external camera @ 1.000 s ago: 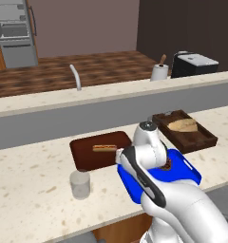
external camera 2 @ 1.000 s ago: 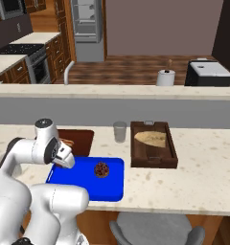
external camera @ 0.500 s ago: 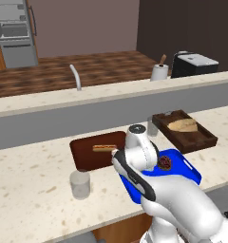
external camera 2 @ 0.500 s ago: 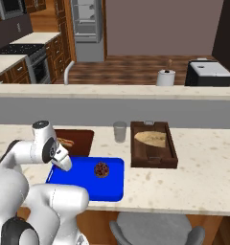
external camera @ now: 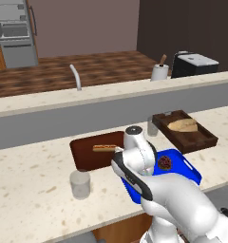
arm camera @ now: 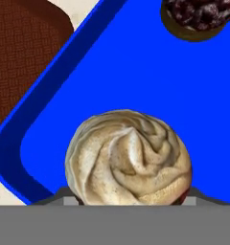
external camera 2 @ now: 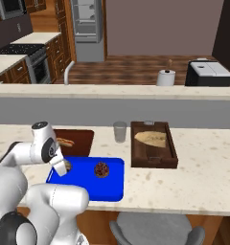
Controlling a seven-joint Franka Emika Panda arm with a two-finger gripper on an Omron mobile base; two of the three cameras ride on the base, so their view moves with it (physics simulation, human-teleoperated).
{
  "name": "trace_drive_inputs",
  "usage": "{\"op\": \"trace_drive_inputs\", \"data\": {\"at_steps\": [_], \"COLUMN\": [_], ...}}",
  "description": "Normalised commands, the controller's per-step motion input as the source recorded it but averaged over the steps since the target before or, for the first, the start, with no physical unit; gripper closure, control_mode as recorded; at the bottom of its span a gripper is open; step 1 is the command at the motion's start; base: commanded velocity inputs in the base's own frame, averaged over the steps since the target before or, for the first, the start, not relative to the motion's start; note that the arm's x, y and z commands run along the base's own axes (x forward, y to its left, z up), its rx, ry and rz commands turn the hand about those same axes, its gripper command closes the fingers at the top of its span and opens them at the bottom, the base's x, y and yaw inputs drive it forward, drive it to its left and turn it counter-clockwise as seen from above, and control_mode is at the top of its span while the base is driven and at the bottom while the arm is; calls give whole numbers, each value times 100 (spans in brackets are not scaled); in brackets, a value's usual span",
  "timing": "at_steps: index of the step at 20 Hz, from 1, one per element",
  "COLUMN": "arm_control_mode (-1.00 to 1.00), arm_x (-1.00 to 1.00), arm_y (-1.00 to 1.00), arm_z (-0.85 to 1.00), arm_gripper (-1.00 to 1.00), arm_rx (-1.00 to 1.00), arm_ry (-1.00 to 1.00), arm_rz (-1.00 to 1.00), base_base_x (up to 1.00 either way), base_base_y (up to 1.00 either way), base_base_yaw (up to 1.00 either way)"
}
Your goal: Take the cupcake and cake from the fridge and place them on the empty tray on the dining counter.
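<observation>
- Our claw [external camera 2: 65, 166] hangs low over the left part of the blue tray [external camera 2: 109, 191], and in the right base view we see something small and pale at its tip.
- In the hand view the cupcake [arm camera: 129, 158] sits right between our finger tips, its cream swirl facing the camera and a sliver of dark red wrapper at the lower edge.
- We cannot tell whether the fingers are pressing on the cupcake or standing just clear of it, because the tips are barely visible at either side of it.
- We also cannot tell whether the cupcake rests on the tray [arm camera: 136, 72] floor or is held just above it; blue surface shows all around it.
- Farther along the tray, well apart from the cupcake, lies the dark round cake [arm camera: 199, 16], also seen near the tray's middle in the right base view [external camera 2: 102, 169].
- Just beside the tray's rim lies the flat brown tray [arm camera: 21, 52], which carries a hot dog [external camera: 104, 148].
- All of this rests on the dining counter [external camera 2: 203, 182], with a grey cup [external camera: 80, 183] near its front edge.
- Right of the blue tray stands the dark raised-rim tray [external camera 2: 153, 143] with bread [external camera 2: 150, 138], and a glass [external camera 2: 120, 131] stands between the two brown trays.
- Far behind, across the wooden floor, stands the grey fridge [external camera 2: 88, 21].
</observation>
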Motion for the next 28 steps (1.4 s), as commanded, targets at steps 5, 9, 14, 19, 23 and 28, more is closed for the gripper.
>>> {"op": "trace_drive_inputs", "data": {"at_steps": [5, 9, 14, 19, 23, 28], "arm_control_mode": [-100, -100, -100, -100, -100, -100], "arm_x": [-11, -6, -1, 0, -1, -21], "arm_y": [-59, -16, -8, -6, -9, 0], "arm_z": [-47, -66, -74, -67, -64, 4], "arm_gripper": [100, 100, 100, 100, -100, -100], "arm_rx": [14, 2, 1, 3, 6, 7], "arm_ry": [-1, -12, -8, 0, 0, 0], "arm_rz": [-19, -14, -13, -11, -9, -5], "base_base_x": [0, 0, 0, 0, 0, 0], "base_base_y": [0, 0, 0, 0, 0, 0], "base_base_yaw": [0, 0, 0, 0, 0, 0]}}
